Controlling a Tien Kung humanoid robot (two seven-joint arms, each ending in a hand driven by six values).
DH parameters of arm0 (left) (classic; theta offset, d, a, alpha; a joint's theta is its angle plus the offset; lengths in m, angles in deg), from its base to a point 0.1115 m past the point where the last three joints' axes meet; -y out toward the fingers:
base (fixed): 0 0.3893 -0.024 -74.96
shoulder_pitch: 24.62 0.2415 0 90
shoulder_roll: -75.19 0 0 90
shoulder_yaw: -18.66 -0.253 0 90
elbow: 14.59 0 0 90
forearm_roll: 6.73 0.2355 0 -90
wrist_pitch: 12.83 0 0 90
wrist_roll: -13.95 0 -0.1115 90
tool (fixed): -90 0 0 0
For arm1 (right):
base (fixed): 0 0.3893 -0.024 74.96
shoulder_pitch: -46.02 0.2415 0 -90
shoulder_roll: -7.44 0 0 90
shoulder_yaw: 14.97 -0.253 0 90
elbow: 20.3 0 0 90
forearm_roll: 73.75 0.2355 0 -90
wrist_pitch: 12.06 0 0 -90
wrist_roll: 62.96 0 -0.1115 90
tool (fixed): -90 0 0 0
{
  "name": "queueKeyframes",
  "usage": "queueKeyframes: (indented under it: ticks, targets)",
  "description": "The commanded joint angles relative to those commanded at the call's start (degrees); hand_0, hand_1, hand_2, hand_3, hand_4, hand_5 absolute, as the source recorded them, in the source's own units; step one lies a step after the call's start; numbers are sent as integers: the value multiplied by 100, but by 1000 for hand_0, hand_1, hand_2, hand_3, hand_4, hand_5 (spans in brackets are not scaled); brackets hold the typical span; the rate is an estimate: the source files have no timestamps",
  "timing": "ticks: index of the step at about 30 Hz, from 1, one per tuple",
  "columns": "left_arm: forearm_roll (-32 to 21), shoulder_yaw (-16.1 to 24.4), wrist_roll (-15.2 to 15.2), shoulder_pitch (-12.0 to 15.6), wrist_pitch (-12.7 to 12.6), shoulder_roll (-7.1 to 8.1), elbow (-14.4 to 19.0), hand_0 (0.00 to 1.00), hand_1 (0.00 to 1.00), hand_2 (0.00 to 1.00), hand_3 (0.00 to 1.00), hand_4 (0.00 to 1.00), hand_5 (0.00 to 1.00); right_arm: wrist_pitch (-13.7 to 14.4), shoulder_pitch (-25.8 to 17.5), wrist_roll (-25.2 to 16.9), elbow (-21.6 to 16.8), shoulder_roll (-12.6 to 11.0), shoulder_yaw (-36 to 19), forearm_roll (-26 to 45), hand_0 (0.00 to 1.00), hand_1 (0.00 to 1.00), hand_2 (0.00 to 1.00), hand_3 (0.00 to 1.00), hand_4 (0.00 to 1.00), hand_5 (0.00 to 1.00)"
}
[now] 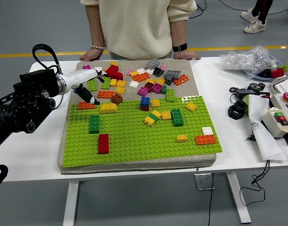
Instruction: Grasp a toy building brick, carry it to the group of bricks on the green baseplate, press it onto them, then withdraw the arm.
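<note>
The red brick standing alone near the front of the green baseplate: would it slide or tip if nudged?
The red brick looks rigid and blocky, so probably no bending. It sits low on the studded green baseplate, so it likely resists sliding and tipping.

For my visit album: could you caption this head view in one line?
The robot's left hand reaches over the loose bricks at the far-left corner of the green baseplate, while a person stands opposite.
</note>
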Motion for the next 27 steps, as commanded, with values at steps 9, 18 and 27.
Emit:
queueKeyframes:
  ticks: [9,18,27]
  targets:
    - [364,319,-196,285,576,232,460,939,911,737,854,918,75,12,-20,2,0,0,-31,30,775,704,747,765,998,771]
    - [640,693,-417,560,998,348,905,918,902,729,848,917,75,16,-25,9,0,-1,-71,28,775,704,747,765,998,771]
    - [739,947,-588,765,1142,337,1177,912,898,730,847,916,73,21,-45,5,0,-2,-86,42,774,704,747,765,998,770]
